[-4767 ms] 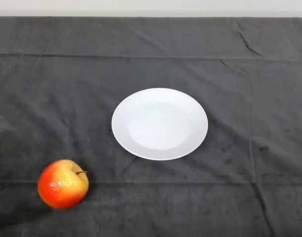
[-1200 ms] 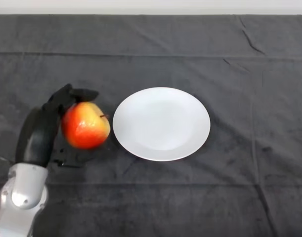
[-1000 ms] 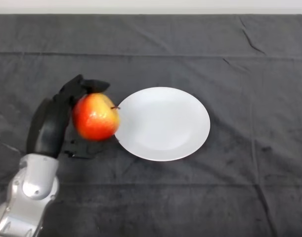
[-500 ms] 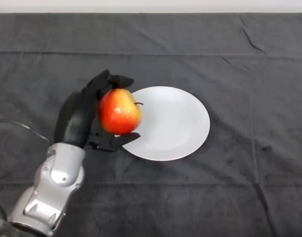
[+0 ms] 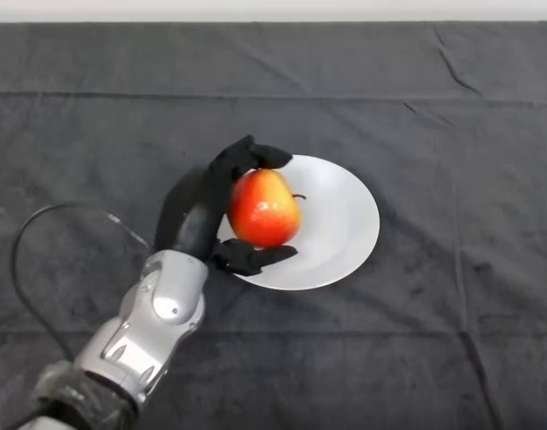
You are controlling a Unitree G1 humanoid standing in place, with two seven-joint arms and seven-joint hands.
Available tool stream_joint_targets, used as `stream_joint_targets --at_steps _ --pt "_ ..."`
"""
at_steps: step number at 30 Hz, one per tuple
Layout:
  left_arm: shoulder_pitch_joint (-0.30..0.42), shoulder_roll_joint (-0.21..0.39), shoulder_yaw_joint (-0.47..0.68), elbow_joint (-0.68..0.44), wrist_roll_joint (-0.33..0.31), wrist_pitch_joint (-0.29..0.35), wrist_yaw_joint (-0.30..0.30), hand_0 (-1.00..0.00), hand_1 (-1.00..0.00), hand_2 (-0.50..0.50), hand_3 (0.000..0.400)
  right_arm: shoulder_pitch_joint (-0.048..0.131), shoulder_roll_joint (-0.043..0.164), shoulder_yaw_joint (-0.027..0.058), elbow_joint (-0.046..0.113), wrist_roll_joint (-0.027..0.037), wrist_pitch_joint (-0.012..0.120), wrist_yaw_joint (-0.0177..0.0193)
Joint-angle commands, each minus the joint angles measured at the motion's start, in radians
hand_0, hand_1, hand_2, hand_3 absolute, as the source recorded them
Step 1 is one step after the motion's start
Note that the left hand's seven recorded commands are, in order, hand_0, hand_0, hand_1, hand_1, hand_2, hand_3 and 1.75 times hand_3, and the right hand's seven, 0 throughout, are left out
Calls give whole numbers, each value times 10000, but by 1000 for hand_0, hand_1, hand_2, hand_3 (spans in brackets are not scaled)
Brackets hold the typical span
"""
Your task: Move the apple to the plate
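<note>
A red and yellow apple [image 5: 264, 209] is held in my left hand [image 5: 201, 215], with the fingers curled over its top and the thumb under it. The apple is over the left part of the white plate [image 5: 340, 224], which lies at the middle of the table. I cannot tell whether the apple touches the plate. My silver-grey arm [image 5: 152, 318] comes in from the lower left. The hand hides the plate's left rim.
The table is covered by a dark grey cloth [image 5: 452, 134] with folds and creases. Its far edge runs along the top of the view.
My left hand came in from the lower left, took the apple from the table's near left, lifted it and carried it right. In the last half second it moved over the plate's left part.
</note>
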Motion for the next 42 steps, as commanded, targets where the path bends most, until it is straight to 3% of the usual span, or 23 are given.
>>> stream_joint_targets --at_steps 1,7,9,10,11,12,13,16,18,30,35,42 --pt "-826 32 -281 503 -233 -280 161 -1000 -1000 0 400 74 53 -107 -7 98 49 -147" --pt "-1091 3 -485 1223 -354 -552 191 -1000 -1000 0 400 62 39 -109 29 97 49 -127" --pt "-1163 -15 -540 1380 -388 -587 208 -933 -1000 33 400 58 35 -110 40 96 49 -120" --pt "-1192 -22 -564 1444 -403 -602 218 -667 -784 59 314 56 33 -110 46 96 49 -117" --pt "-1223 -29 -589 1508 -419 -618 229 -573 -655 41 262 54 31 -111 51 95 49 -114" --pt "-1250 -33 -611 1566 -434 -635 241 -384 -369 -8 154 52 29 -111 57 95 49 -110" --pt "-1271 -36 -629 1611 -446 -649 251 -251 -137 -57 100 50 27 -112 62 95 49 -108" --pt "-1321 -38 -685 1719 -481 -687 290 -129 -12 -59 52 45 22 -112 76 93 48 -99" --pt "-1337 -36 -720 1766 -499 -713 321 0 0 0 0 42 18 -113 85 92 48 -93" --pt "-1215 260 -707 1549 -641 -852 330 0 0 0 0 27 5 -114 126 84 42 -67" --pt "-927 561 -552 745 -661 -666 337 0 0 0 0 25 4 -114 133 81 39 -61" --pt "-135 1113 -278 -1198 -564 -181 449 0 0 0 0 27 10 -113 125 76 34 -62"
